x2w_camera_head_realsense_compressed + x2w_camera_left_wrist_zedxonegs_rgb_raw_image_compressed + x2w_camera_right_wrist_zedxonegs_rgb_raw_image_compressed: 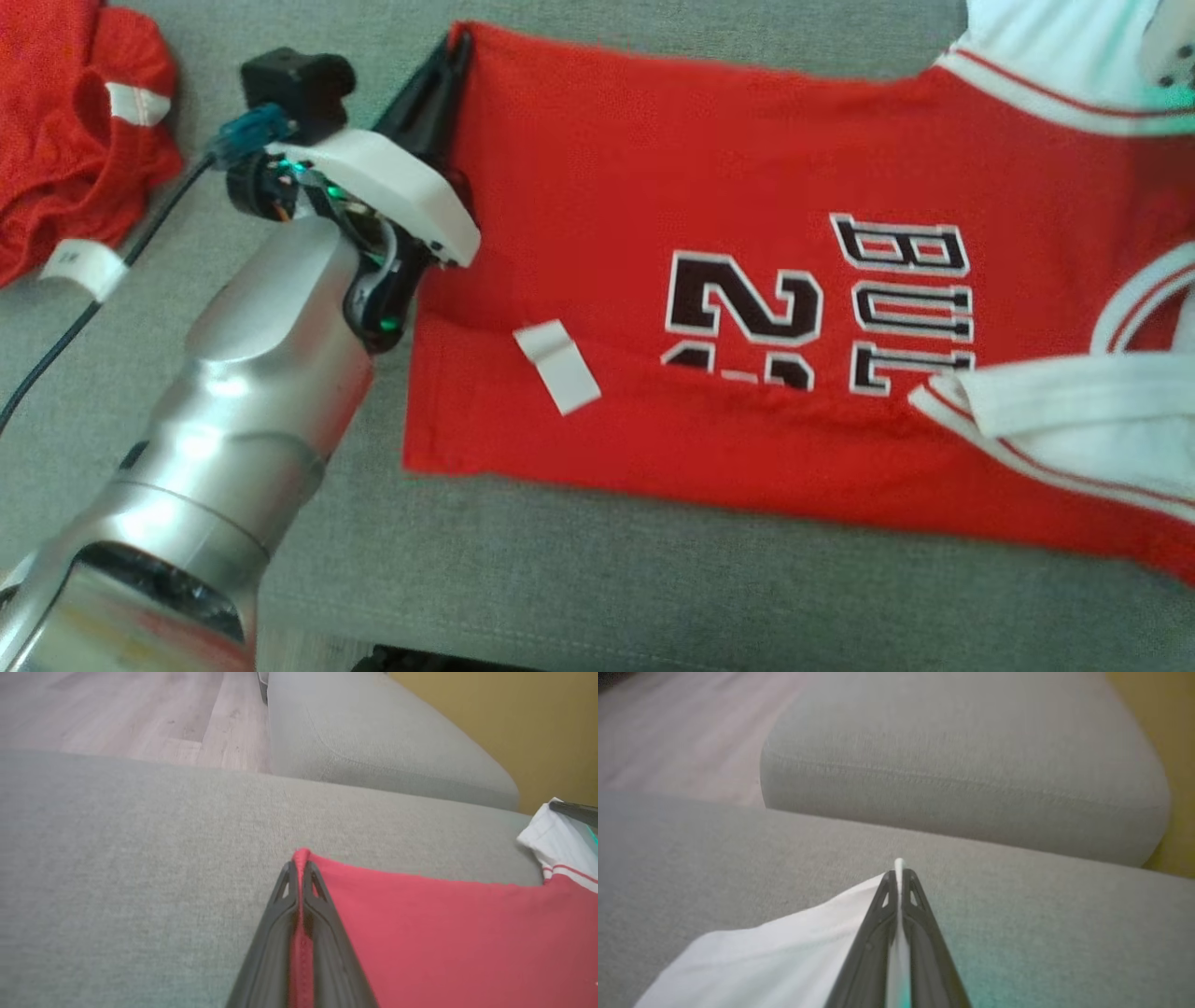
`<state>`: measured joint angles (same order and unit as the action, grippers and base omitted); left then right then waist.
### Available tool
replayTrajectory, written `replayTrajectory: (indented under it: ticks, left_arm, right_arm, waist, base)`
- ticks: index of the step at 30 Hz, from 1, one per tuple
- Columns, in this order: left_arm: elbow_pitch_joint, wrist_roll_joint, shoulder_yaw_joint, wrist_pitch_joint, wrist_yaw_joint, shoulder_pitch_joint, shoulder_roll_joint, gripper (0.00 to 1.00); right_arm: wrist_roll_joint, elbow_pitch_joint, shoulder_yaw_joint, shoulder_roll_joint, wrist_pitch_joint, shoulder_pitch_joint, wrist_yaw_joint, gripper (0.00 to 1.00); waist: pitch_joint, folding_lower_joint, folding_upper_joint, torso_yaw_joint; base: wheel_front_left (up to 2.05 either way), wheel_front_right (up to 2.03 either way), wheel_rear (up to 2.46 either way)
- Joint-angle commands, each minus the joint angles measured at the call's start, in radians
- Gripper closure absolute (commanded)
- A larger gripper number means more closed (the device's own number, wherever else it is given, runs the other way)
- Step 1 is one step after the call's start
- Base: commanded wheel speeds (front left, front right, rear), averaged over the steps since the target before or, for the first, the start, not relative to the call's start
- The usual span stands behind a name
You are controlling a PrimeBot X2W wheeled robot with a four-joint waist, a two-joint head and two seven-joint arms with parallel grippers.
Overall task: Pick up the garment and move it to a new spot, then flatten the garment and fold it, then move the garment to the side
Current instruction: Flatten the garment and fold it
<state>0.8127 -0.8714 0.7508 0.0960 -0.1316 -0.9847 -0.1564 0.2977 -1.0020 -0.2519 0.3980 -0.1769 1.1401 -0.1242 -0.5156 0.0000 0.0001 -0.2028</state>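
The left arm's silver forearm (233, 411) rises from the lower left of the head view, its wrist bent so the left gripper (456, 42) points at the far left corner of the red basketball jersey with white trim and black lettering (747, 168). Its jaws are pressed together, pinching the red hem at that corner. The right gripper (899, 877) has its jaws pressed together too, pinching the jersey's white trim (784, 942). The jersey lies spread across the grey fabric sofa cushion (560, 560), its near edge folded over the lettering, with a white label (558, 366) on the fold. Bare grey cushion lies beyond the far edge and in front of the near edge. To the left, a crumpled red garment (65, 140) lies well apart from the jersey.
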Motion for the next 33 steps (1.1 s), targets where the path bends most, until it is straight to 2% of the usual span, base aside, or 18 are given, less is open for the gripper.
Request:
replayTrajectory:
  ticks: [1, 7, 9, 13, 18, 22, 27, 33]
  left_arm:
    - [-0.007, 0.007, -0.038, 0.028, 0.01, -0.049, -0.044, 1.0]
    - [0.03, 0.028, -0.078, 0.142, 0.047, -0.035, -0.065, 1.0]
    - [0.032, 0.039, -0.089, 0.156, 0.052, -0.015, -0.074, 1.0]
    - [-0.006, 0.093, -0.134, 0.165, 0.09, 0.035, -0.095, 1.0]
    - [-0.133, 0.222, -0.225, 0.165, 0.151, 0.182, -0.11, 1.0]
    - [-0.235, 0.321, -0.298, 0.166, 0.186, 0.335, -0.095, 1.0]
    - [-0.308, 0.408, -0.385, 0.166, 0.195, 0.505, -0.056, 1.0]
    - [-0.308, 0.463, -0.47, 0.166, 0.172, 0.619, -0.001, 1.0]
  right_arm:
    - [-0.01, 0.03, 0.007, 0.0, 0.05, 0.033, -0.007, 1.0]
    - [-0.022, 0.033, 0.044, -0.015, 0.251, 0.012, -0.007, 1.0]
    - [-0.003, 0.034, 0.045, -0.024, 0.288, -0.009, -0.007, 1.0]
    - [0.071, 0.071, 0.031, -0.045, 0.345, -0.079, -0.007, 1.0]
    - [0.189, 0.187, -0.021, -0.047, 0.382, -0.233, -0.007, 1.0]
    - [0.281, 0.3, -0.036, -0.038, 0.396, -0.399, -0.007, 1.0]
    - [0.365, 0.419, -0.017, -0.044, 0.394, -0.6, -0.007, 1.0]
    - [0.384, 0.495, 0.017, -0.085, 0.348, -0.769, -0.007, 1.0]
  waist:
    - [0.005, 0.0, -0.0001, 0.006]
    - [0.04, 0.0, -0.0001, 0.046]
    - [0.056, 0.0, -0.0001, 0.063]
    - [0.089, 0.0, -0.0001, 0.098]
    - [0.139, 0.0, -0.0001, 0.135]
    - [0.185, 0.0, -0.0001, 0.153]
    - [0.232, 0.0, -0.0001, 0.164]
    - [0.275, 0.0, -0.0001, 0.174]
  base:
    - [0.0, 0.0, 0.0]
    - [0.0, 0.0, 0.0]
    - [0.0, 0.0, 0.0]
    - [0.0, 0.0, 0.0]
    - [0.0, 0.0, 0.0]
    - [0.0, 0.0, 0.0]
    - [0.0, 0.0, 0.0]
    - [0.0, 0.0, 0.0]
